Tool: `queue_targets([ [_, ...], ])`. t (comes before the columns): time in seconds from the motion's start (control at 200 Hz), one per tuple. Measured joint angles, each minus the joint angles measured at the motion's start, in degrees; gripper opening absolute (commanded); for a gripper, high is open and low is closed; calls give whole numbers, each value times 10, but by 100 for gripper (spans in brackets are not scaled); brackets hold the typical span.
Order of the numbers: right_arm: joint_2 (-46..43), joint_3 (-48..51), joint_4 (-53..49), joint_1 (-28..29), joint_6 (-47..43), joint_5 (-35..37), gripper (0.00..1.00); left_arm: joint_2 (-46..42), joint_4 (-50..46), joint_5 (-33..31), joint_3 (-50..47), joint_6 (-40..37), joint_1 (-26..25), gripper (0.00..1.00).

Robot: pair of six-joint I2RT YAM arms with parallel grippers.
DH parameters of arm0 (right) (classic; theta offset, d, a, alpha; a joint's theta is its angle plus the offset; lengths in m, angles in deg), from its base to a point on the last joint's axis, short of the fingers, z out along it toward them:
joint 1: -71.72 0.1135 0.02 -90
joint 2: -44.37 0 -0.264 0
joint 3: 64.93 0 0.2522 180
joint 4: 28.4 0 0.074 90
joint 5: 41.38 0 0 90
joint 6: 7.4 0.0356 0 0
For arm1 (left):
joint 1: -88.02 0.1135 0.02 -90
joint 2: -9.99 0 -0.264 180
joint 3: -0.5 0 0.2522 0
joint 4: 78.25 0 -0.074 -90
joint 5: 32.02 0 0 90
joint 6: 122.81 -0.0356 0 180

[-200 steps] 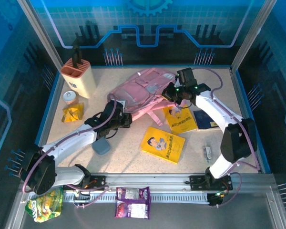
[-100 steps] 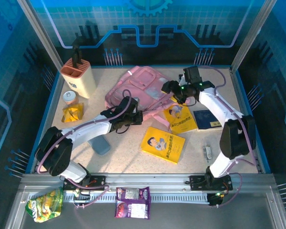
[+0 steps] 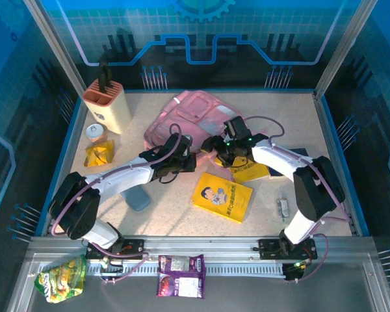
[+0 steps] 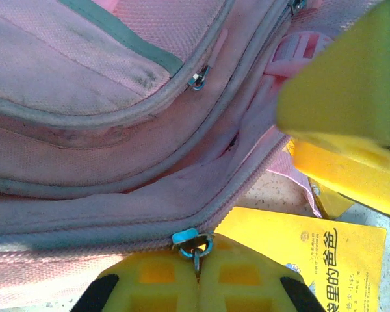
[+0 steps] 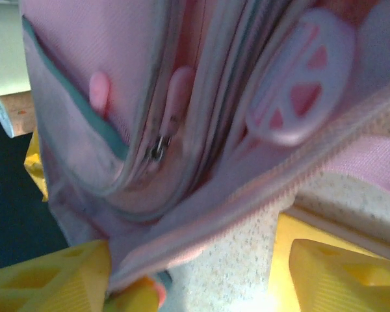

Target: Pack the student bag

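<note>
Two robot arms bend in toward the big soft pink cloth backpack [image 3: 185,117]. It lies flat near the far edge of the tabletop [image 3: 292,107], about in the middle.

The left gripper [image 3: 184,162] is at the near side of the backpack. In the left wrist view its yellow fingers [image 4: 149,286] are pressed tight together. They pinch a small blue zip pull with a metal ring [image 4: 192,242] on a long grey zip.

The right gripper [image 3: 214,144] is just beside the left one, at the near right part of the backpack. In the right wrist view its jaws stand wide apart and hold nothing. One yellow finger [image 5: 52,279] touches the pink zip edge of the backpack.

A flat yellow book with a cartoon face [image 3: 223,196] lies on the tabletop, nearer the near edge than the backpack. A second yellow book [image 3: 252,171] lies partly under the right arm. A tall peach holder with a black handle sticking up [image 3: 107,107] stands near the far left corner. A small yellow packet [image 3: 99,155] lies near the left edge.
</note>
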Motion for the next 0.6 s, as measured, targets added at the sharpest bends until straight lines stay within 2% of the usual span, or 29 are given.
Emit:
queue_targets([
  [0.075,17,-5,11,0,17,11,50,0,0,2,0,0,-2,0],
  [0.15,34,-20,13,0,21,20,30,0,0,3,0,0,-2,0],
  [0.295,49,-51,-8,-4,-5,28,5,-4,-2,6,0,-1,-2,0],
  [0.365,49,-60,-14,-14,-22,16,0,-13,-3,9,-1,-2,-2,0],
  [0.6,52,-104,-61,-87,-85,-51,0,-84,-22,-9,-47,-21,-3,0],
])
